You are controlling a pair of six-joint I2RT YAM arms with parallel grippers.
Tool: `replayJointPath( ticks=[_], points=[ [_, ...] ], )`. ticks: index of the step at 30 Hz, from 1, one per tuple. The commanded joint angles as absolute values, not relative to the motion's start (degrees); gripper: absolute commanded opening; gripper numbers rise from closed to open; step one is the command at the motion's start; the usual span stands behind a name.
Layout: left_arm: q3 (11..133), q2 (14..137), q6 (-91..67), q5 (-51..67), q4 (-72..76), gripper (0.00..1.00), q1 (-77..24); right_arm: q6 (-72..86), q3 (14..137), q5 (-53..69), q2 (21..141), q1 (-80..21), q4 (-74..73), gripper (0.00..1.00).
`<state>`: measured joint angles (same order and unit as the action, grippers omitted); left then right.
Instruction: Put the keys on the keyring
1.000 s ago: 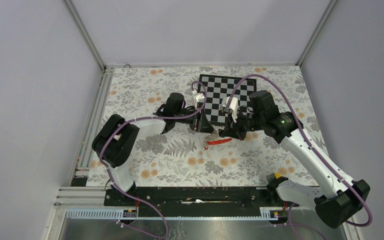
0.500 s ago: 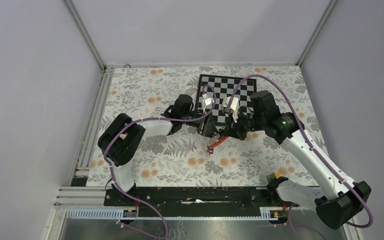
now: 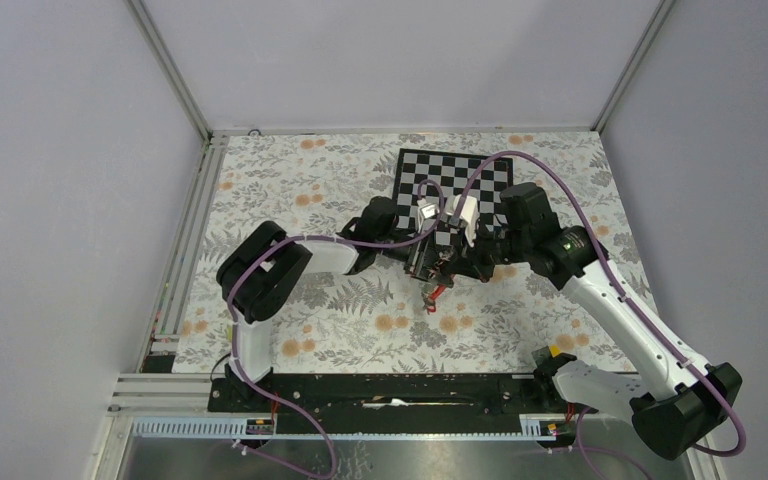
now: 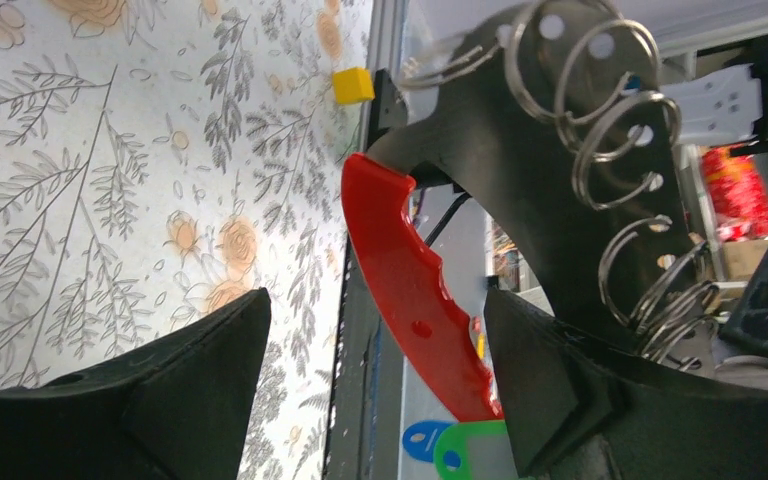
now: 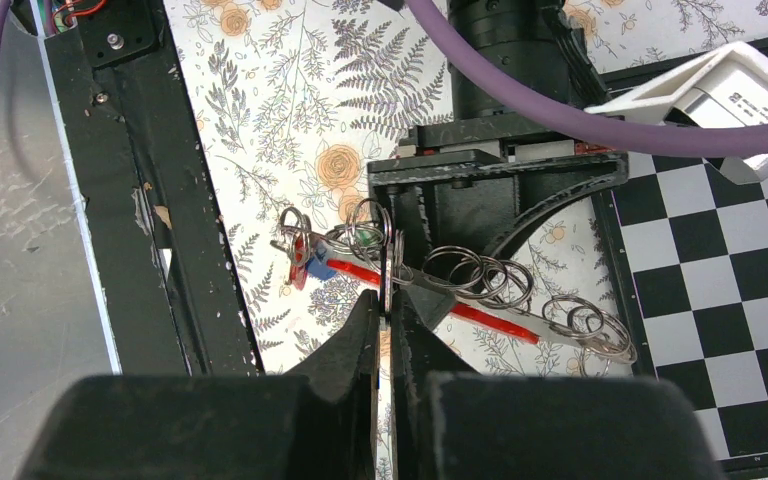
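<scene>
Since a second ago the left gripper has swung toward 3 o'clock. Wide open, it straddles the long red plastic-tagged key, which hangs over the middle of the flowered bench. The right gripper, fully closed, pinches the silver wire keyring chain. Closing off-centre could swing the key away.

Overhead camera; wrist cameras closely share the keyring.

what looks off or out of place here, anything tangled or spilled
Nothing is spilled or broken. The odd part is the rings: a tangled chain of them hangs from the shut right gripper, and the red tag dangles askew between the fingers of the open left gripper.
</scene>
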<state>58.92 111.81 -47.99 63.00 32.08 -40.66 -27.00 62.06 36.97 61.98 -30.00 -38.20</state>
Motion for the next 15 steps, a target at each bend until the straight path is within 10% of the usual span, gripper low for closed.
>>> replayJointPath(
  ticks=[1,15],
  points=[
    [59.1,114.8,-62.2,65.5,50.6,0.78,-41.1,-27.4,62.2,37.3,60.4,-30.0,-35.9,0.0],
    [58.4,116.0,-67.4,66.3,56.3,0.35,-40.8,-28.4,59.9,34.5,58.5,-28.8,-36.0,0.0]
  ],
)
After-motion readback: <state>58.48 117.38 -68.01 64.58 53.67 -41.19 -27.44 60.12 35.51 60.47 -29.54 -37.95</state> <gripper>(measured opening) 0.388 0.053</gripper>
